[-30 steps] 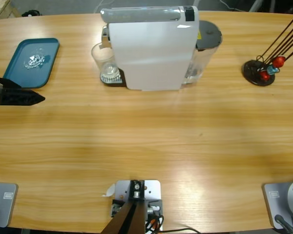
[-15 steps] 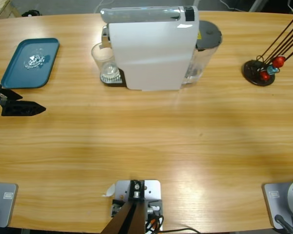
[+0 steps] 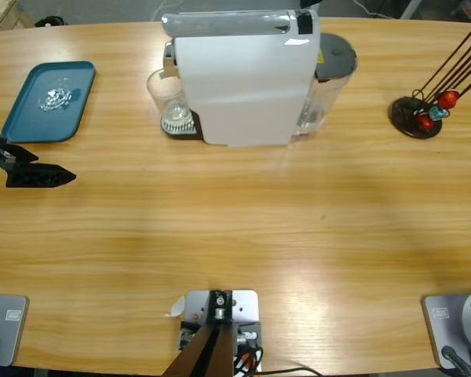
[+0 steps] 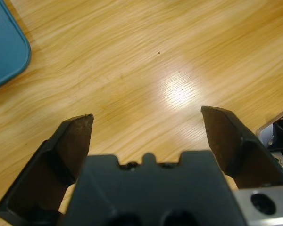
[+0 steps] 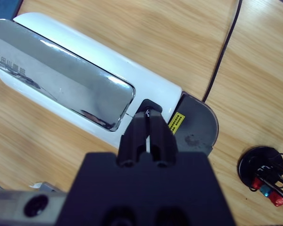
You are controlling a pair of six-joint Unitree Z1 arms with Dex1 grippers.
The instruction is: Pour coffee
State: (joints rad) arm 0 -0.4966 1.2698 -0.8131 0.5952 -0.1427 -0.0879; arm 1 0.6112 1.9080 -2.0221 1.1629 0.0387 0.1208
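The white coffee machine (image 3: 243,78) stands at the table's back middle, with a clear glass cup (image 3: 166,93) on its drip tray under the spout. My left gripper (image 3: 61,176) hovers low at the table's left edge, well away from the machine. In the left wrist view, this gripper (image 4: 146,117) is open over bare wood. The right wrist view looks down on the machine (image 5: 85,70). There my right gripper (image 5: 148,114) is shut with nothing in it, its tips over the black part behind the chrome lid (image 5: 61,89). The right gripper's tips just show at the top edge of the high view.
A teal tray (image 3: 31,118) holding a crumpled foil bit (image 3: 56,97) lies at the back left, its corner (image 4: 4,47) near my left gripper. A black stand with thin rods and red and blue capsules (image 3: 418,116) sits at the right. The grey water tank lid (image 5: 198,127) adjoins the machine.
My left gripper has drifted toward the table's near edge and slightly right, away from the teal tray. My right gripper has also moved, its tips now over the machine's black part.
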